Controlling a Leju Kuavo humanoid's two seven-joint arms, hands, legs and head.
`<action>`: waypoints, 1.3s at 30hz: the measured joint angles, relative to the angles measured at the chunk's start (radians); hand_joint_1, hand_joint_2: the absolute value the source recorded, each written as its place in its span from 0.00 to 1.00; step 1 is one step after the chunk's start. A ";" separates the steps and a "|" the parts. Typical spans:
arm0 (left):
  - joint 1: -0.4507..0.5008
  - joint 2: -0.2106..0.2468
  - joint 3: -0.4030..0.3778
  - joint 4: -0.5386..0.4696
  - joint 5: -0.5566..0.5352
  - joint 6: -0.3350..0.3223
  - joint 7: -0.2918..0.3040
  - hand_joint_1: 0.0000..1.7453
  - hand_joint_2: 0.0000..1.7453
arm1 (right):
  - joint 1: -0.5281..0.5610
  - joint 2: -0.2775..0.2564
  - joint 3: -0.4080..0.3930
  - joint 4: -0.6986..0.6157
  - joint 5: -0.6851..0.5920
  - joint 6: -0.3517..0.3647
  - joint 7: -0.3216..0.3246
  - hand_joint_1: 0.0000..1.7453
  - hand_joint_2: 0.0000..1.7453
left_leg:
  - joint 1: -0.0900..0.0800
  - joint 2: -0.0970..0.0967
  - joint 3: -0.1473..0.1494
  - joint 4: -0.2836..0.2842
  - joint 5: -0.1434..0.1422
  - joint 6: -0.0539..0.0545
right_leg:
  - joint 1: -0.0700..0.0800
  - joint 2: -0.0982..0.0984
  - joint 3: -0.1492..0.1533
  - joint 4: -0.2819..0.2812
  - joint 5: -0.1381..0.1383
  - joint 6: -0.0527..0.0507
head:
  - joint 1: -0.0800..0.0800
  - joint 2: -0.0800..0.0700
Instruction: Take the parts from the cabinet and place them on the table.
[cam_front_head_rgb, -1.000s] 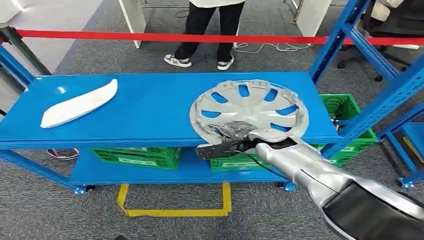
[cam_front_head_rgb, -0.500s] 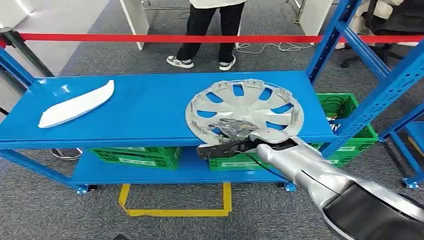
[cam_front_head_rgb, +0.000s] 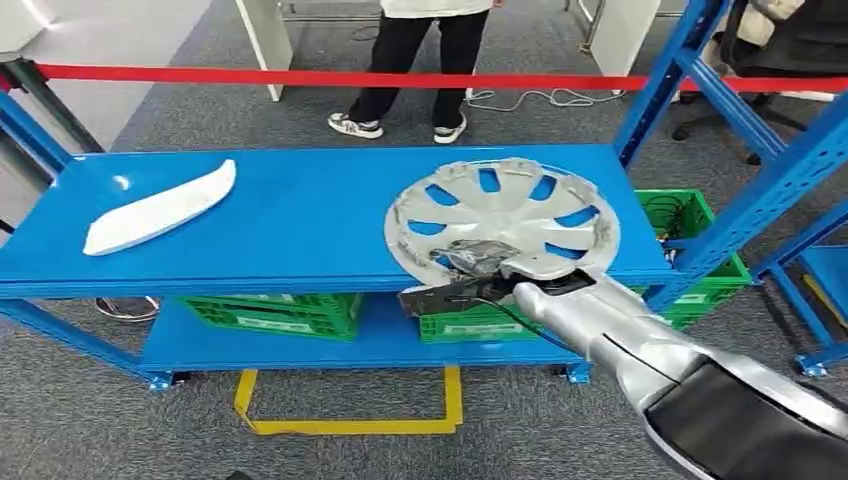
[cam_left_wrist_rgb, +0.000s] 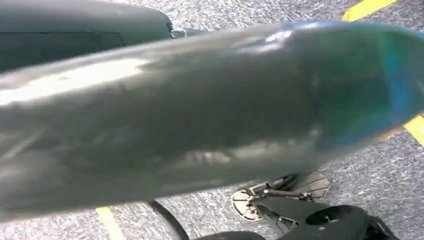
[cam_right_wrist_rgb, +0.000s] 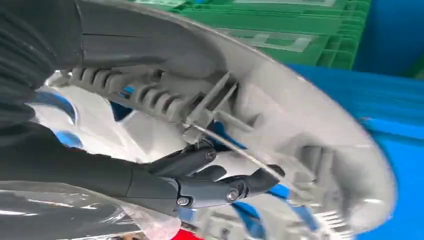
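A silver hubcap (cam_front_head_rgb: 510, 205) lies on the right part of the blue table (cam_front_head_rgb: 300, 220), its near rim hanging slightly past the front edge. My right hand (cam_front_head_rgb: 475, 265) grips that near rim from the front. In the right wrist view, dark fingers (cam_right_wrist_rgb: 210, 187) curl around the hubcap (cam_right_wrist_rgb: 300, 115) from its ribbed inner side, with the thumb on the other face. A long white curved part (cam_front_head_rgb: 160, 207) rests flat on the table's left end.
Green crates (cam_front_head_rgb: 275, 312) stand on the shelf under the table, and another (cam_front_head_rgb: 700, 215) sits behind the blue rack upright (cam_front_head_rgb: 760, 190) at right. A person (cam_front_head_rgb: 400, 125) stands beyond the table near a red barrier tape (cam_front_head_rgb: 300, 76). Yellow floor marking (cam_front_head_rgb: 350, 420) lies in front.
The whole picture swayed a little and back, so the camera moved. The hubcap, my right hand's hold on it and the white part stay as they were.
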 joint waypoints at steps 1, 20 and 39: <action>-0.001 0.000 0.001 0.000 0.000 0.000 0.000 0.00 0.00 | -0.001 0.000 0.000 0.002 0.008 -0.016 0.008 0.00 1.00 | 0.000 0.000 -0.002 0.000 0.001 0.004 | 0.000 -0.002 -0.020 0.040 -0.032 0.003 | 0.005 0.000; 0.002 -0.001 0.013 0.000 -0.004 0.000 -0.002 0.00 0.00 | 0.016 0.002 -0.055 0.004 0.114 -0.166 0.095 0.00 1.00 | -0.002 -0.005 -0.154 0.316 -0.133 -0.042 | -0.003 -0.006 0.020 -0.016 0.007 -0.039 | -0.002 0.000; -0.002 -0.003 0.020 0.000 -0.015 0.000 -0.002 0.00 0.00 | 0.026 0.002 -0.135 -0.004 0.203 -0.131 0.090 0.00 1.00 | -0.003 -0.006 -0.017 0.002 0.007 0.008 | -0.002 -0.006 -0.055 0.085 0.007 0.002 | 0.007 0.000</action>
